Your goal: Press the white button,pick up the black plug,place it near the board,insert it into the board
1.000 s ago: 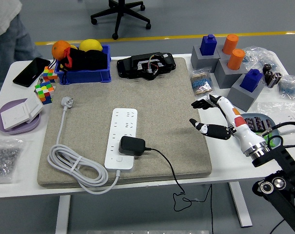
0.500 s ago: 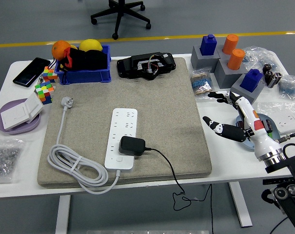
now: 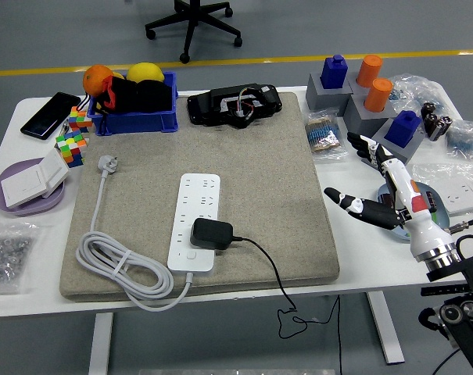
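A white power strip (image 3: 195,220) lies on the grey mat (image 3: 267,172), its white button (image 3: 191,255) at the near end. The black plug (image 3: 211,233) sits on the strip's near sockets, its black cord (image 3: 271,269) trailing over the table's front edge. My right hand (image 3: 360,176) hovers open above the table's right side, beyond the mat's right edge, fingers spread and holding nothing. The left arm is out of sight.
A blue bin (image 3: 134,101) with fruit, a black device (image 3: 234,105), a phone (image 3: 50,115), colour cubes (image 3: 73,141) and a purple plate (image 3: 25,195) line the back and left. Grey blocks (image 3: 361,109) with blue and orange pegs stand right. The strip's white cable (image 3: 119,269) coils front left.
My right hand has drawn back to the right, away from the mat, and now sits over the table's right side. The person at the far left has gone from view. The plug has not moved.
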